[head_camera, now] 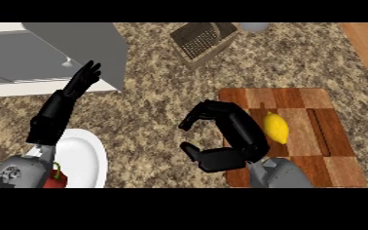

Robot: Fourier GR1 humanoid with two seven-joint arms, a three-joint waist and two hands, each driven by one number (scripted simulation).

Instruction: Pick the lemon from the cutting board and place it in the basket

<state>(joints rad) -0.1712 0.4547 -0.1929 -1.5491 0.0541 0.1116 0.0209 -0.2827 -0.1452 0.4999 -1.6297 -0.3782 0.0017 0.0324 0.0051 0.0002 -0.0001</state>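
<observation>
Lemon [276,127]: lay on the cutting board [309,122], at the tabletop's [151,102] right.
Basket [205,41]: stood behind the board, farther left.
Plate [82,158]: sat front left.
Cabinet [50,58]: occupied the far left.

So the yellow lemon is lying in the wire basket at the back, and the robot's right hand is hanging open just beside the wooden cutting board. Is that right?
Not quite. The yellow lemon lies on the wooden cutting board, not in the wire basket at the back, as the head view shows. The rest holds: the right hand is open beside the board.
</observation>
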